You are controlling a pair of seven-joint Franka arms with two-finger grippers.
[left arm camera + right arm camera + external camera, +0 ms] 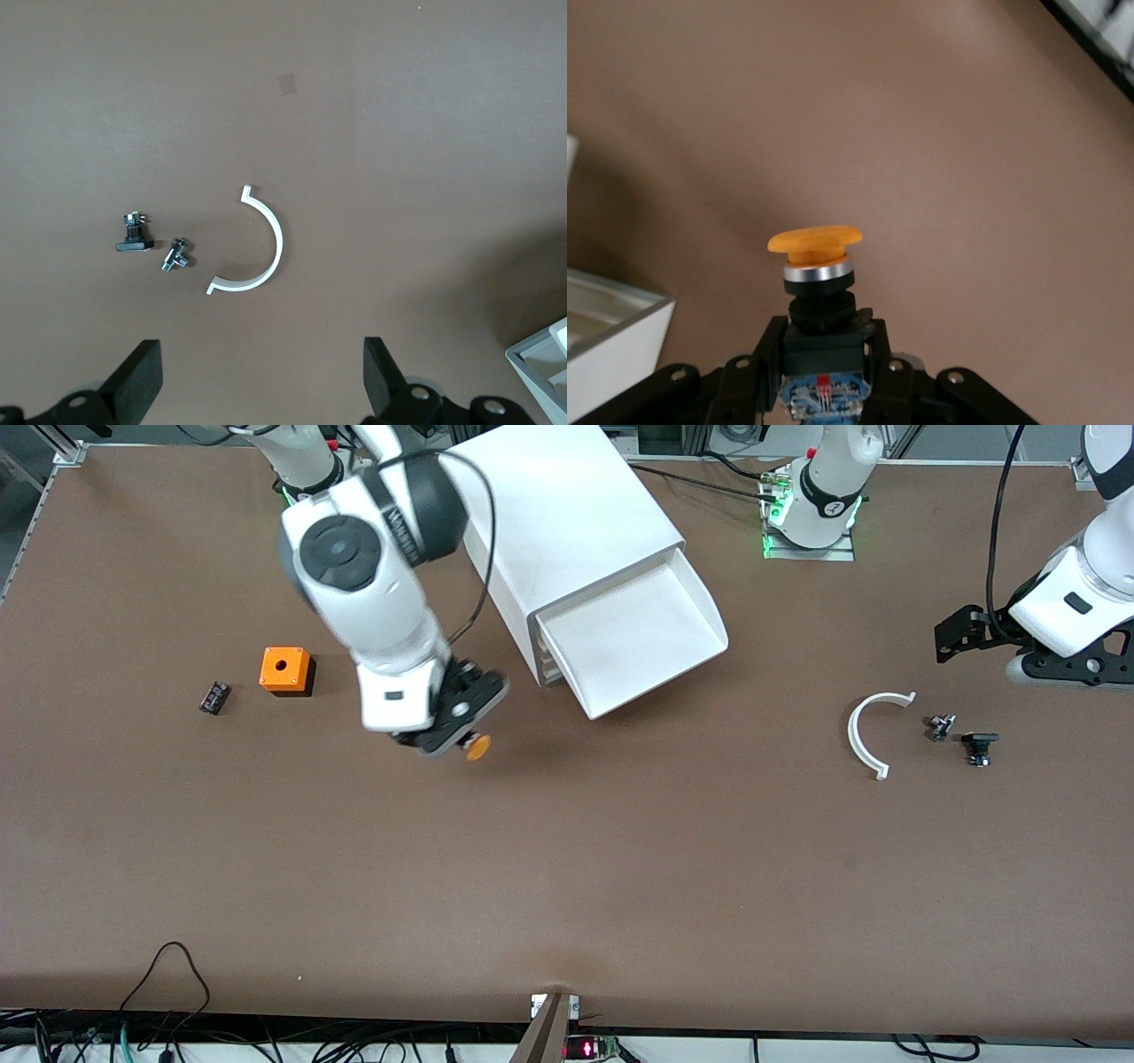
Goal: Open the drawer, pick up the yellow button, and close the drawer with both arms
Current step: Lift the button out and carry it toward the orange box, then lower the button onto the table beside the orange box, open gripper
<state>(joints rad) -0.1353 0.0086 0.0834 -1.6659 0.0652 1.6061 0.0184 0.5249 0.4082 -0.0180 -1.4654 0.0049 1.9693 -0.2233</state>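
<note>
Right end effector (456,731) is clamping the button (477,747) clear of the open drawer (633,638).
The left end effector (961,633), fingers apart, is waiting toward the drawer's other flank, much farther off.

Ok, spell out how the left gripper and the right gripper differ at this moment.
The right gripper is shut on the button, up over bare table between the orange cube and the drawer. The left gripper is open and holds nothing, waiting over the white curved clip at its own end of the table. Both are black with two fingers.
</note>
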